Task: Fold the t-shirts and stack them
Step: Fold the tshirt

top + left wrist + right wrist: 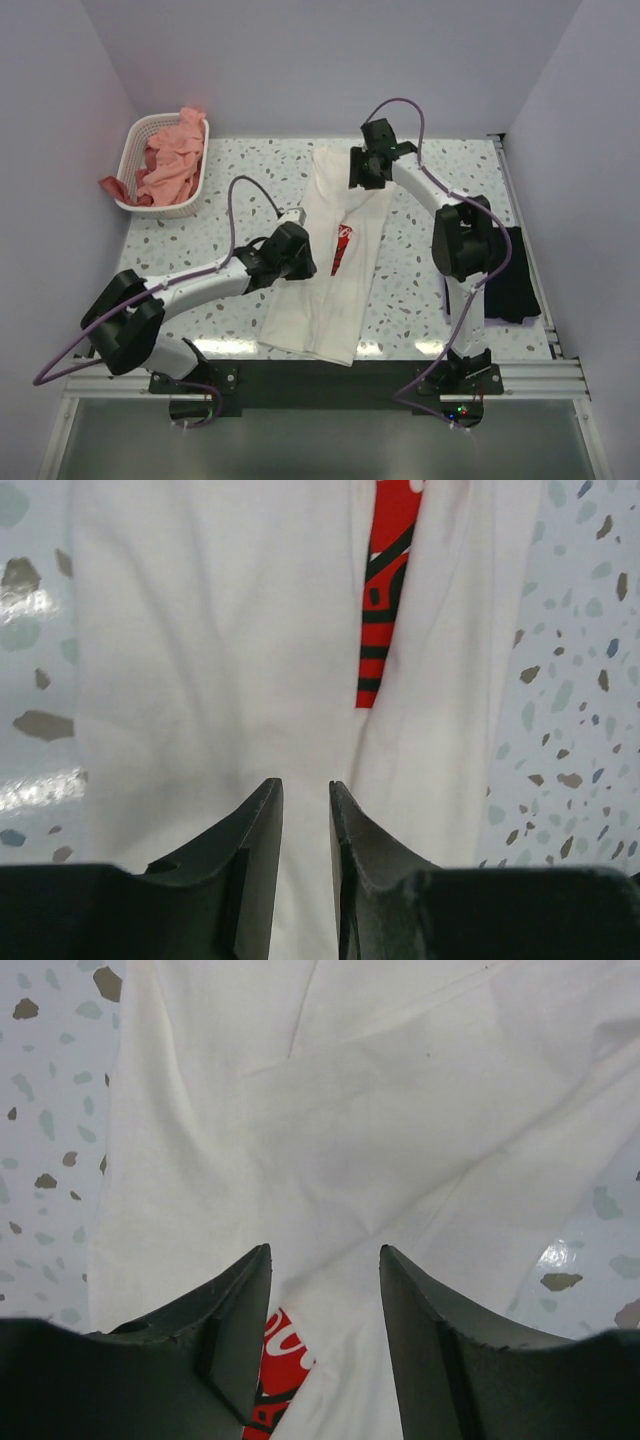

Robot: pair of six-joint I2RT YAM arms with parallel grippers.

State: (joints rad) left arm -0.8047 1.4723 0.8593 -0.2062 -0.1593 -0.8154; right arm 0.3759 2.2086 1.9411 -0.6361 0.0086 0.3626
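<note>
Plainly, the risk is a snag: both grippers hang low over the cream-white t-shirt [335, 270], and a fingertip catching cloth on the way up would drag a flap open, spoiling the lengthwise fold. The left gripper [305, 785] has its jaws a little apart and the right gripper [325, 1250] wider; neither holds anything. The shirt lies in the middle of the table [240, 155] as a long strip with its sides folded inward (the red logo [385, 600] peeks from the seam between them) — softly creased, and slightly broader at the near end.
</note>
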